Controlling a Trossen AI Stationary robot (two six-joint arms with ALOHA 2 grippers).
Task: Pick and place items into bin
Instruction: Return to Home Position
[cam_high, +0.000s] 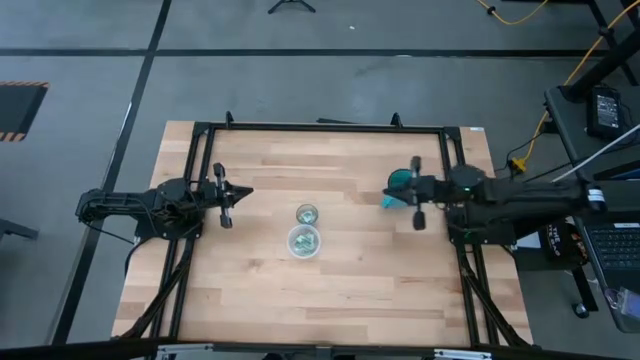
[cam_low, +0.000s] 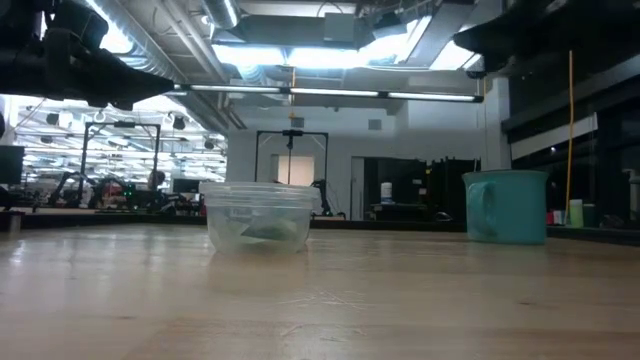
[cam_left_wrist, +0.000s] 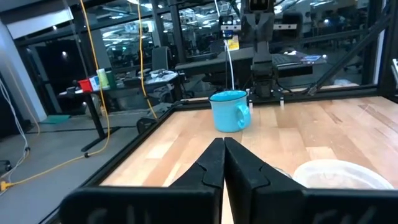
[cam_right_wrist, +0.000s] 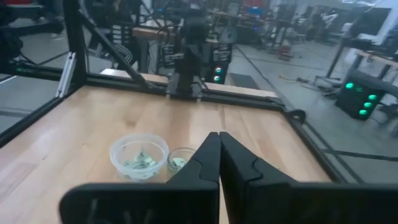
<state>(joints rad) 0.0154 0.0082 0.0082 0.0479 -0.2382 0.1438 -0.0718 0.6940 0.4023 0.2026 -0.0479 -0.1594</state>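
Teal-green and white packets (cam_right_wrist: 140, 162) lie in a wide clear bowl (cam_high: 304, 242) at mid-table. More packets (cam_right_wrist: 178, 163) sit in a smaller clear cup (cam_high: 307, 214) just behind the bowl. In the low view the bowl (cam_low: 257, 217) shows a packet (cam_low: 270, 232) on its floor. My left gripper (cam_high: 246, 192) hangs shut over the table's left part, pointing right, and touches nothing. My right gripper (cam_high: 392, 190) hangs shut over the right part, above the teal mug (cam_high: 400, 183), pointing left. Both wrist views show shut fingers: the left gripper (cam_left_wrist: 224, 163) and the right gripper (cam_right_wrist: 219, 155).
The teal mug (cam_low: 505, 206) stands upright on the table right of centre, also seen past the left fingers as the mug (cam_left_wrist: 230, 111). A black frame (cam_high: 320, 127) runs along the table's far and side edges. Bare wood lies near the front edge.
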